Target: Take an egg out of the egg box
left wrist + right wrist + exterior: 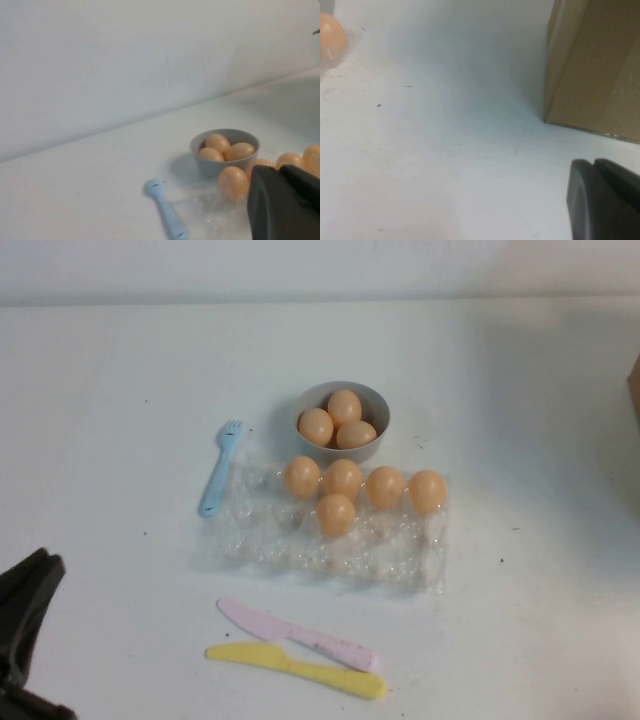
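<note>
The clear plastic egg box (270,540) lies mid-table and holds several tan-orange eggs: a far row (384,486) and one egg (336,514) nearer. It also shows in the left wrist view (207,212), with an egg (232,182) at its end. My left gripper (42,565) is shut and empty at the table's near left corner, well apart from the box; in its wrist view (278,171) the fingers lie together. My right gripper (594,163) is shut and empty, out of the high view, over bare table near a cardboard box. One egg (330,31) shows far from it.
A round grey bowl (378,405) with three eggs stands just behind the egg box. A blue fork (216,475) lies left of the box. A pink knife (300,635) and a yellow knife (300,670) lie in front. A cardboard box (595,65) stands at the right edge.
</note>
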